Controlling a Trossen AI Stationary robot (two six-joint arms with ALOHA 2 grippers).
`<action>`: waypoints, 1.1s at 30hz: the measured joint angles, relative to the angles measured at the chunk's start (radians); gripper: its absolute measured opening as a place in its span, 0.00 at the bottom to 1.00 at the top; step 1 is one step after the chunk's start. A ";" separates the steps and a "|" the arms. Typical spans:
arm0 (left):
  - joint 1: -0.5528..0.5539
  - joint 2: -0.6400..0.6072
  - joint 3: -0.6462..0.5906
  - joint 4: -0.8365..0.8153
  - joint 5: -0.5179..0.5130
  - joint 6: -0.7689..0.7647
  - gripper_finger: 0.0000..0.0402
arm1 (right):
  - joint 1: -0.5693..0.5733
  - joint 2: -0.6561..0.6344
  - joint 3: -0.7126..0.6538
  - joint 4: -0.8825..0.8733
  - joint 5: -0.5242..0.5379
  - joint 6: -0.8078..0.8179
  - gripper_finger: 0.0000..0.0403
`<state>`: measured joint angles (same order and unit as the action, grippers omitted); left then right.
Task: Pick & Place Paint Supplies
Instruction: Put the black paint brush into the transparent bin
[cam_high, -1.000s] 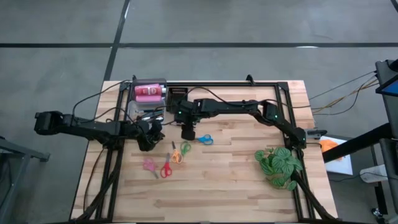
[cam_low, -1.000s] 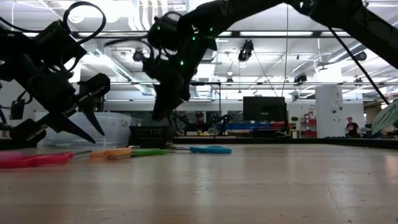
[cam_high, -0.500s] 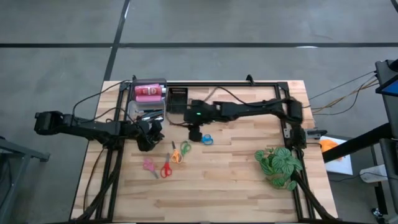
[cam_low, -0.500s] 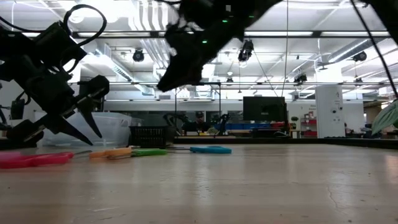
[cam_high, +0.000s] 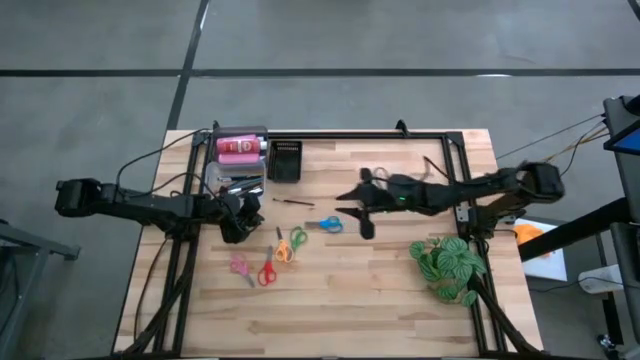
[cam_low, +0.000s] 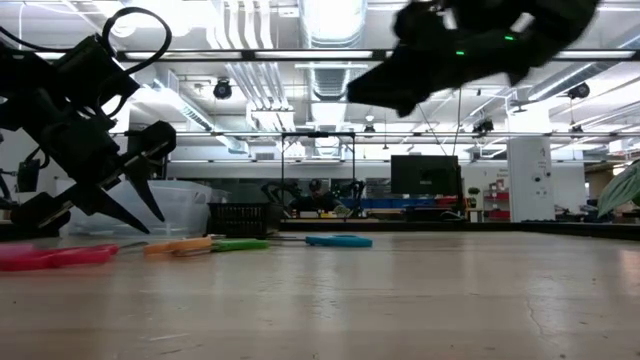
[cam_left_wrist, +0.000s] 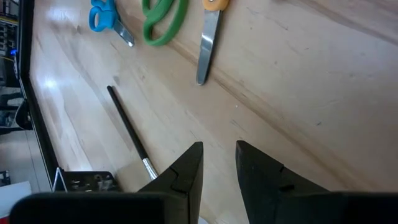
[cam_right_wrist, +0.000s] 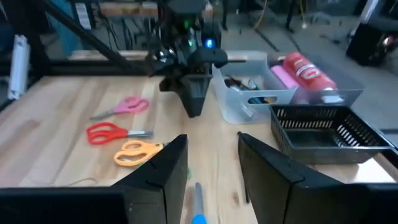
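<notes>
The left gripper (cam_high: 240, 218) hangs above the table just in front of the clear tub (cam_high: 228, 180), its two dark fingers (cam_left_wrist: 186, 171) parted by a narrow gap with nothing between them. Just past its tips a thin dark brush (cam_left_wrist: 129, 132) lies loose on the wood, and beyond it sit the orange scissors (cam_left_wrist: 209, 37), the green scissors (cam_left_wrist: 163, 22) and the blue scissors (cam_left_wrist: 104, 18).

The right gripper (cam_high: 362, 222) is raised above the table near its middle, to the right of the blue scissors, pointing toward the left arm. Its fingers (cam_right_wrist: 155, 174) stand somewhat apart and hold nothing.

On the table (cam_high: 380, 300), the pink scissors (cam_high: 240, 266) and red scissors (cam_high: 267, 271) lie side by side near the front left; the orange and green pairs lie just beside them, toward the middle, and the blue pair lies farther right.

The clear tub holds some small dark items that are too indistinct to name; a pink bottle and a red tube are in a separate bin behind it. The black mesh tray (cam_high: 286, 160) stands just beside the tub. A green leafy plant (cam_high: 450, 265) sits at the table's right edge.
</notes>
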<state>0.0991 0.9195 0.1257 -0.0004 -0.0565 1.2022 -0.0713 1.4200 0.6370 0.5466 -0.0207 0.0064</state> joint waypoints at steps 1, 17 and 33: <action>0.000 0.000 0.000 0.000 0.000 0.000 0.24 | 0.000 -0.027 -0.037 0.026 0.013 0.012 0.35; 0.000 0.000 0.000 -0.001 0.000 0.002 0.24 | -0.001 -0.315 -0.232 0.060 0.129 0.041 0.35; 0.000 0.000 0.000 -0.001 0.000 0.002 0.24 | -0.001 -0.303 -0.232 0.056 0.126 0.065 0.35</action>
<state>0.0990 0.9196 0.1253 -0.0010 -0.0566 1.2037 -0.0719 1.1168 0.4046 0.6023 0.1055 0.0717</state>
